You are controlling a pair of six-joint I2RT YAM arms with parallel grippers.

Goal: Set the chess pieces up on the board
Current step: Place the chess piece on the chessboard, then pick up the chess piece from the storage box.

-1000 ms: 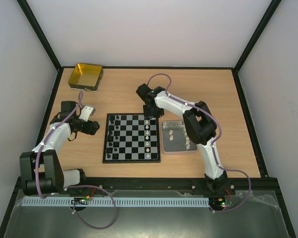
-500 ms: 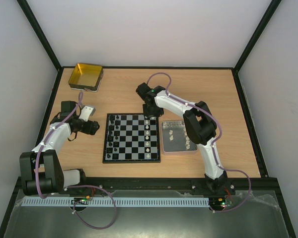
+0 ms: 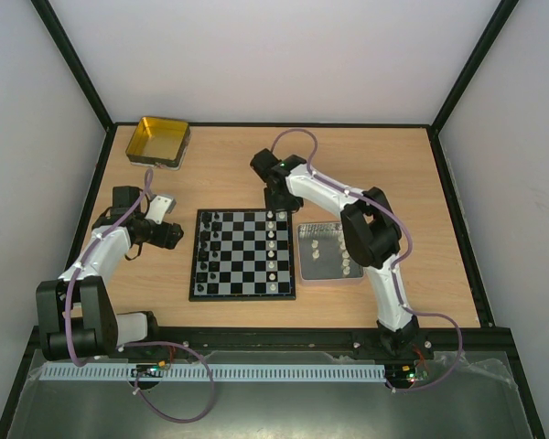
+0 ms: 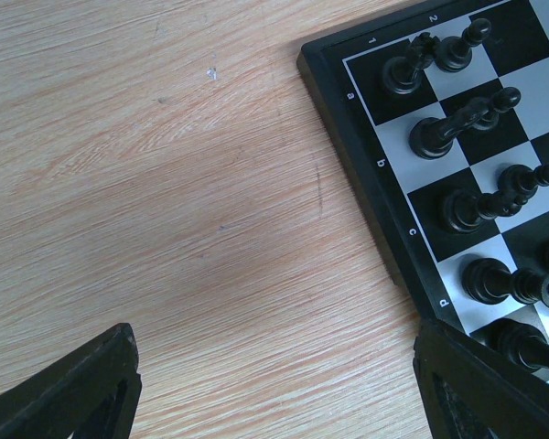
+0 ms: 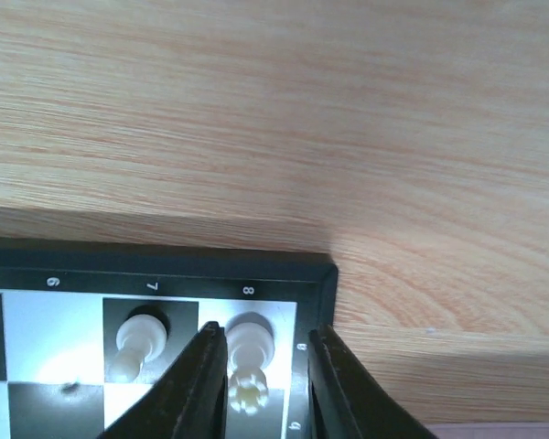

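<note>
The board [image 3: 242, 254] lies flat in the middle of the table [image 3: 393, 165], between the two arms. Black pieces [image 3: 210, 249] stand in two files along its left side, and white pieces [image 3: 273, 249] stand toward its right side. The right gripper [image 3: 276, 208] hangs over the board's far right corner. In its wrist view, the two fingers [image 5: 199, 384] straddle a white piece [image 5: 248, 358] standing upright on the corner square under the number 8. The finger on the inner side sits right against it or nearly so, while a strip of dark border shows between the piece and the other finger, so the jaws are slightly parted rather than clamped. A white pawn [image 5: 137, 346] stands upright on the next square, just outside the fingers. The left gripper [image 3: 174, 235] sits low over bare wood just left of the board, pointing at it. Its fingertips [image 4: 73, 393] are spread wide, one in each bottom corner of the wrist view, with only wood grain between them, and the right-hand tip overlaps the board's edge. A silver tray [image 3: 304, 274] lies just beside the board's right edge and holds a few loose white figures [image 3: 318, 249]. A yellow tin [image 3: 158, 139] sits at the far left corner of the table, well apart from everything else.
</note>
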